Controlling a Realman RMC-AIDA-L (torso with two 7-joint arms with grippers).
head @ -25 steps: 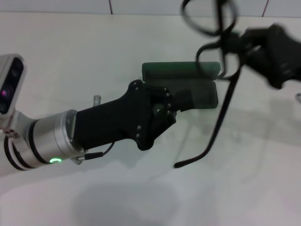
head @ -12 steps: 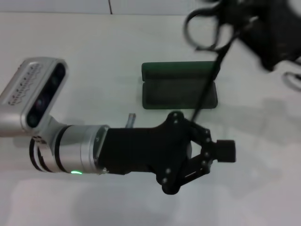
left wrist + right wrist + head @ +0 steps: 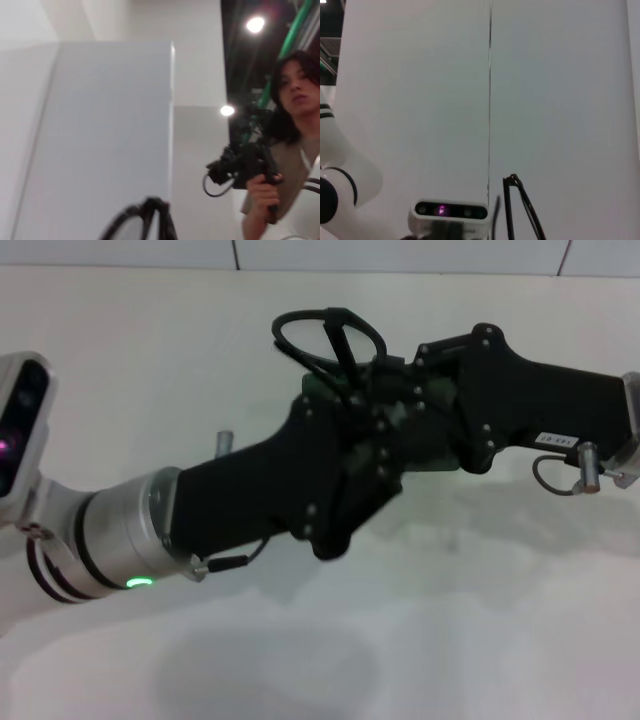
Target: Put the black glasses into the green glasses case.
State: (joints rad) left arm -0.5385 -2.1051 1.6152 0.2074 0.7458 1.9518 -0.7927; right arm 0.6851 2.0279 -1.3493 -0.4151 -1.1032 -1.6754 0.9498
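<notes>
Black glasses (image 3: 328,340) held up over green glasses case (image 3: 312,390), case mostly hidden beneath both grippers. Left gripper (image 3: 375,445) and right gripper (image 3: 400,390) meet there; I cannot tell finger state or holder.

Place: robot lab or studio
Evidence: white table (image 3: 150,360); white panels (image 3: 100,125); exposed dark ceiling, green pipe (image 3: 295,30), spotlights (image 3: 255,24); cameraman (image 3: 292,130) filming.

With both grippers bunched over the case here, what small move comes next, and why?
Probably keep the black glasses up between both grippers, above the green glasses case. In the head view, the left gripper and right gripper meet over it, hiding most of the case, and the glasses are still well above it.
</notes>
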